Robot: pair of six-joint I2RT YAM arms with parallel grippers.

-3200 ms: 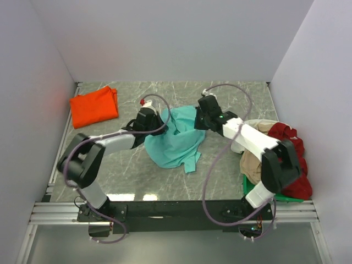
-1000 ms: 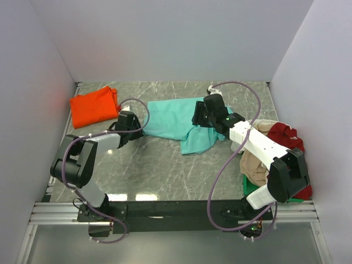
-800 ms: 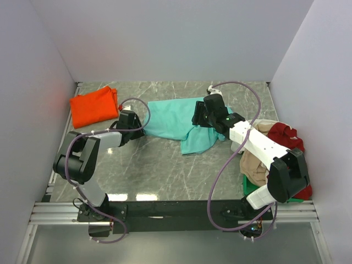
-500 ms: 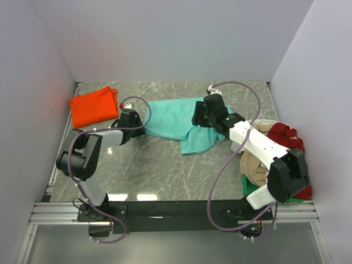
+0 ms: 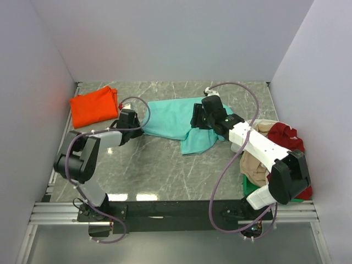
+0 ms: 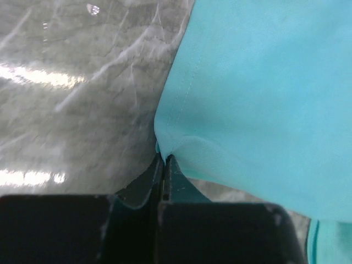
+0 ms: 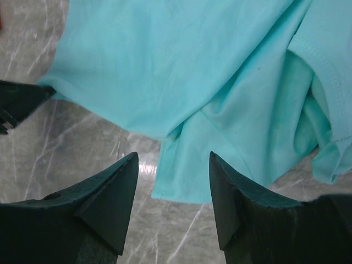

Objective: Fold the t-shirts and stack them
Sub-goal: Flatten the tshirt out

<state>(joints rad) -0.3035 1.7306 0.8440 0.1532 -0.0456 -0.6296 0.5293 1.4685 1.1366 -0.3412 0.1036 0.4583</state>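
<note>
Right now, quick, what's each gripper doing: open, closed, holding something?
Left gripper: shut on the corner of the teal t-shirt.
Right gripper: open above the same shirt, holding nothing.

spread t-shirt [image 5: 170, 116] centre of table [image 5: 159, 165]; folded t-shirt [image 5: 93, 105] far left corner; t-shirt pile [image 5: 283, 137] near right edge

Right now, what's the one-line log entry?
left fingers: shut on teal t-shirt corner | right fingers: open above it | orange t-shirt: folded, back-left

Matt cloth t-shirt [image 5: 168, 115], glossy marbled table [image 5: 165, 165]
</note>
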